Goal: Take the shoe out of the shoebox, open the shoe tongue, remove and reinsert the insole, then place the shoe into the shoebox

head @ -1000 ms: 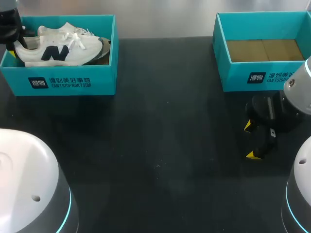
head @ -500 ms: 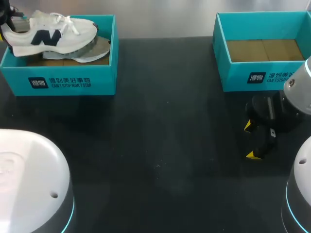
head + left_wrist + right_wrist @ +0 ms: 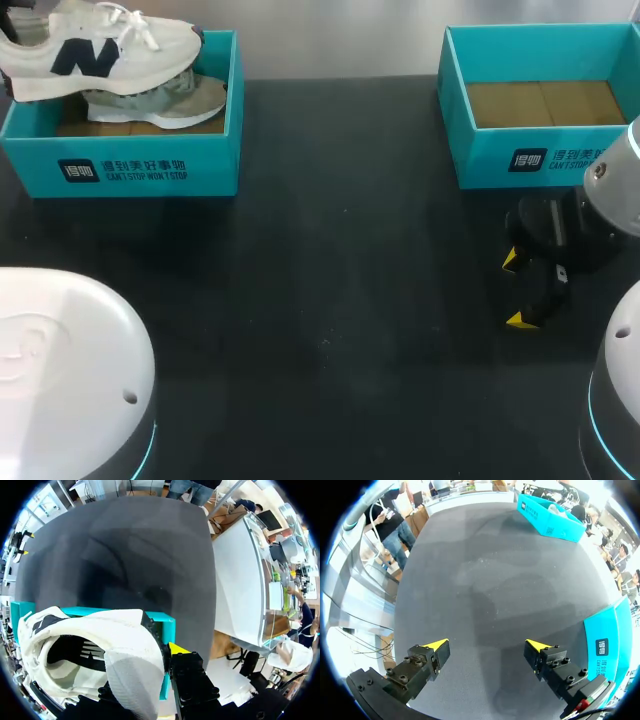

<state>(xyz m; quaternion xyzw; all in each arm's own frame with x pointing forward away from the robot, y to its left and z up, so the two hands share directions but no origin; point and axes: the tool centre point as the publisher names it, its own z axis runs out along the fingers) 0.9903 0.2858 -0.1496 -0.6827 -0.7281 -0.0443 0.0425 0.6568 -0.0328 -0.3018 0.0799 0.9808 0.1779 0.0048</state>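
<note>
A white shoe (image 3: 95, 48) with a dark logo hangs above the left teal shoebox (image 3: 140, 165), its sole well above the box's rim. My left gripper (image 3: 150, 665) is shut on the shoe's heel collar (image 3: 132, 650). One of its yellow fingertips (image 3: 177, 648) shows beside the heel, and the other is hidden by the shoe. In the head view this gripper is almost cut off at the far left corner. A second, grey-green shoe (image 3: 165, 100) lies inside the box. My right gripper (image 3: 525, 290) hangs open and empty over the table, in front of the right shoebox (image 3: 520, 150).
The right shoebox holds only a brown cardboard floor (image 3: 545, 103). In the right wrist view it stands beside my right gripper (image 3: 490, 647), with the left shoebox (image 3: 547, 517) far ahead. Black tabletop (image 3: 330, 300) lies between the boxes. My arms' white bases (image 3: 60, 380) fill the near corners.
My left gripper has lifted the white shoe up out of the left box and a little leftward, uncovering the grey-green shoe beneath. The right arm has stayed still.
</note>
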